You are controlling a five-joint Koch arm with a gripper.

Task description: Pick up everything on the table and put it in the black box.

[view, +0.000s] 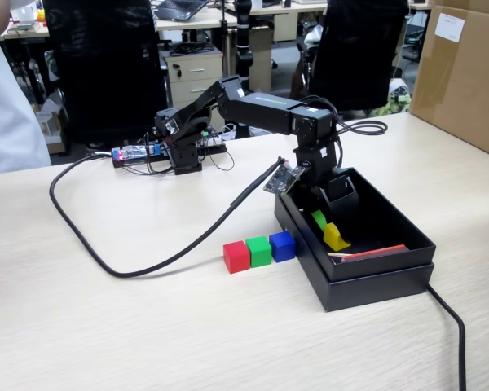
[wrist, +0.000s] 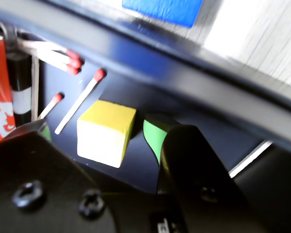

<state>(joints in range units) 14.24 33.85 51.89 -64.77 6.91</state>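
Wrist view: the yellow cube (wrist: 106,132) lies on the black box (wrist: 136,92) floor between the open hand's (wrist: 99,133) fingers.

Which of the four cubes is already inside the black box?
The yellow cube. It lies on the floor of the black box beneath the gripper; the red, green and blue cubes sit in a row on the table outside.

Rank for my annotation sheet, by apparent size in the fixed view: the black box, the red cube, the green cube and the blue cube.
1. Black box, clearly largest.
2. Red cube, green cube and blue cube: they look alike. Red appears marginally bigger, probably because it sits nearest the camera, so no ranking among them.
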